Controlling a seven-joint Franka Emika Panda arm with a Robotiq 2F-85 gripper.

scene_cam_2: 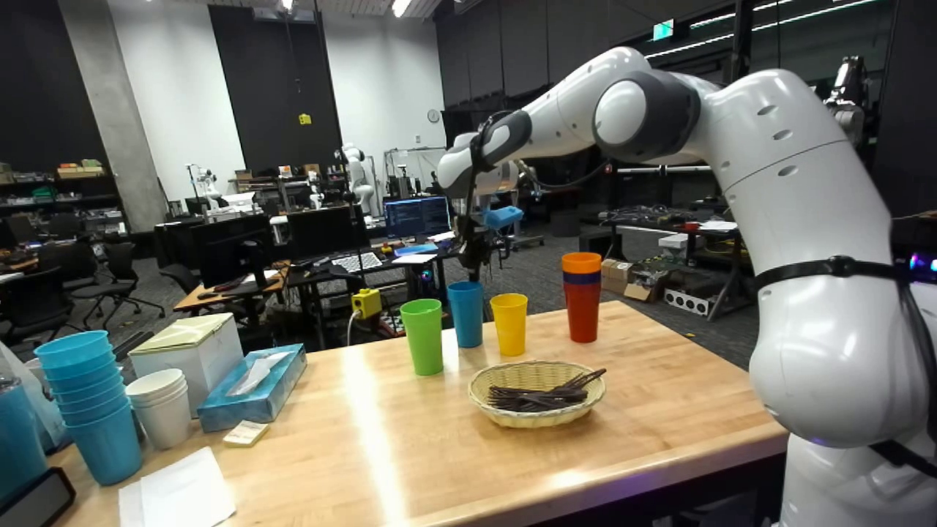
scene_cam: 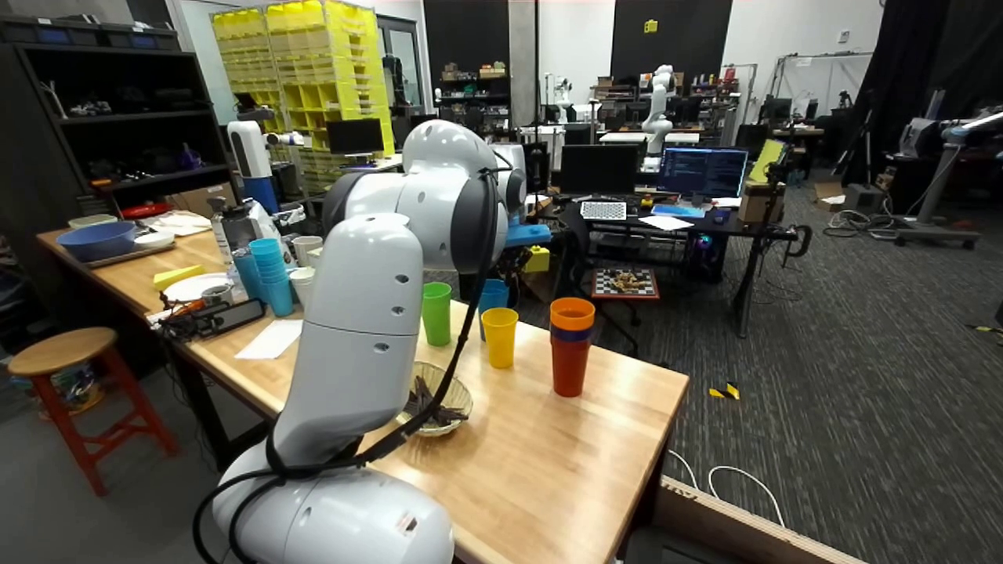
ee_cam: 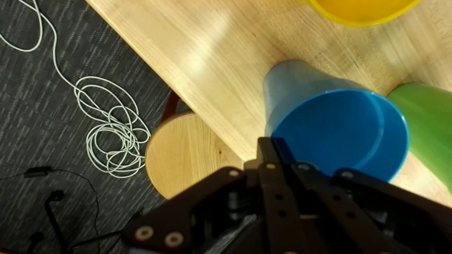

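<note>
In the wrist view my gripper (ee_cam: 271, 141) is shut just above the near rim of a blue cup (ee_cam: 342, 123), holding nothing. That blue cup (scene_cam_2: 466, 315) stands upright on the wooden table, below the dark gripper (scene_cam_2: 474, 262), in an exterior view. Close beside it are a green cup (scene_cam_2: 423, 338) and a yellow cup (scene_cam_2: 509, 326), both upright. The arm partly hides the gripper and the blue cup (scene_cam: 494, 295) in an exterior view.
A stack of red and orange cups (scene_cam_2: 583, 311) stands near the table's end. A wicker basket (scene_cam_2: 531, 419) holds dark forks (scene_cam_2: 542, 397). Further along are a tissue box (scene_cam_2: 256, 388) and stacked blue cups (scene_cam_2: 99, 417). A wooden stool (ee_cam: 187, 151) sits below the table edge.
</note>
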